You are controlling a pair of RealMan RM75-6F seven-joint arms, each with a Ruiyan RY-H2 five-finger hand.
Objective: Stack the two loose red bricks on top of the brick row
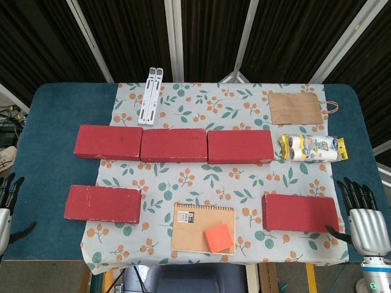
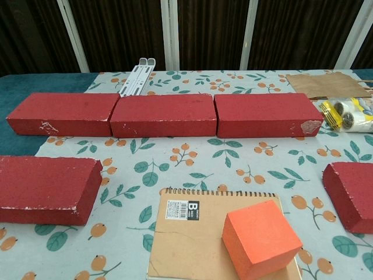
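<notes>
A row of three red bricks lies end to end across the middle of the floral cloth, also seen in the chest view as the brick row. One loose red brick lies at the near left. The other loose red brick lies at the near right. My left hand shows at the left edge, fingers apart, holding nothing. My right hand sits just right of the right loose brick, fingers spread and empty. Neither hand appears in the chest view.
A spiral notebook with an orange block on it lies at the near centre. A white folding stand, a brown paper bag and a pack of tape rolls sit behind and right of the row.
</notes>
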